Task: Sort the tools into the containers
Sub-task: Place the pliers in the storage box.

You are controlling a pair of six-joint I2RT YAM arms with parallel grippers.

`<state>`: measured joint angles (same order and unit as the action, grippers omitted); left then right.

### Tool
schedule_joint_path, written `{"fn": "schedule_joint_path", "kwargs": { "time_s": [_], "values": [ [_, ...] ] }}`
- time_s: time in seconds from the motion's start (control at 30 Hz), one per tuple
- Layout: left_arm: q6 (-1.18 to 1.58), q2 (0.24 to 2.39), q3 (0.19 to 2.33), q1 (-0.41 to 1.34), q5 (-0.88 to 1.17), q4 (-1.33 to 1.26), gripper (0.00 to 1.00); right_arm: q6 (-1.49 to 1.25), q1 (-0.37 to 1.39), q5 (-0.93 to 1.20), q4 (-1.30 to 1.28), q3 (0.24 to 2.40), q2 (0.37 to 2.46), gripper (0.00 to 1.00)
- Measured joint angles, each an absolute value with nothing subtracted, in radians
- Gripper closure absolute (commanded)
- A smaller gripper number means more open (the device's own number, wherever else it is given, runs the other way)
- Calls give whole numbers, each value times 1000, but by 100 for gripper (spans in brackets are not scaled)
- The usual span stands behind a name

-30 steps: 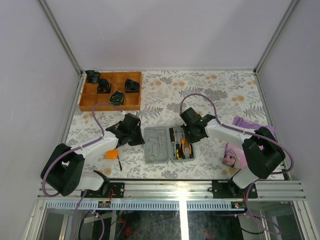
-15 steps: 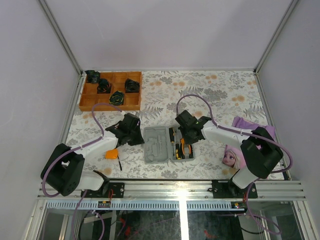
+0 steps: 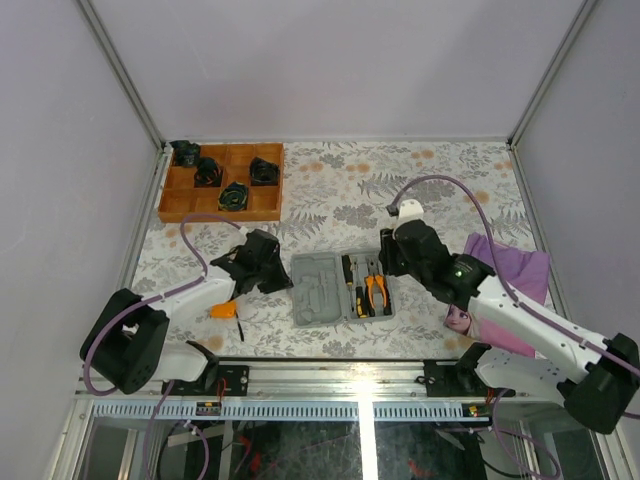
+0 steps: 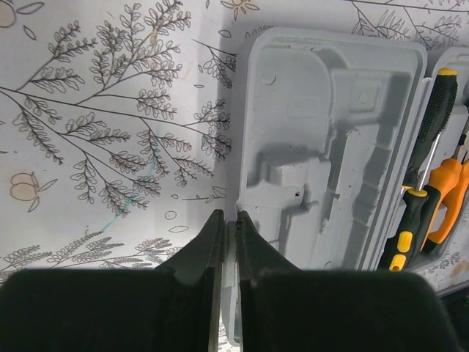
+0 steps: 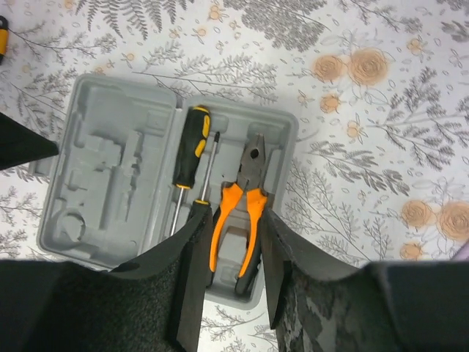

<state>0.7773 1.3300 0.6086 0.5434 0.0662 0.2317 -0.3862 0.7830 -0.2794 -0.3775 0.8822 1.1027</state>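
My left gripper point(image 4: 229, 216) looks clamped shut on the left rim of the grey case point(image 4: 308, 132), though its own bulk hides the lower part. The right gripper point(image 5: 233, 216) hangs partly open over the pliers point(image 5: 253, 172) in the case, near the front edge. The orange tray point(image 3: 265, 203) sits way off in the back-left corner.

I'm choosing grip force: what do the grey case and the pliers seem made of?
The grey case looks like matte moulded plastic: uniform dull grey, rounded formed recesses. The pliers seem to have dark metal jaws and smooth orange plastic or rubber grips; which is unclear.
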Motion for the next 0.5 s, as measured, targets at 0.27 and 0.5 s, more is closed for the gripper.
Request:
{"fn": "schedule_joint_path", "kwargs": {
  "time_s": [0.27, 0.5],
  "values": [
    [812, 1393, 655, 626, 61, 209, 85, -434, 783, -304, -376, 709, 981, 48],
    [809, 1396, 723, 653, -9, 271, 57, -454, 783, -304, -375, 695, 926, 44]
  ]
}}
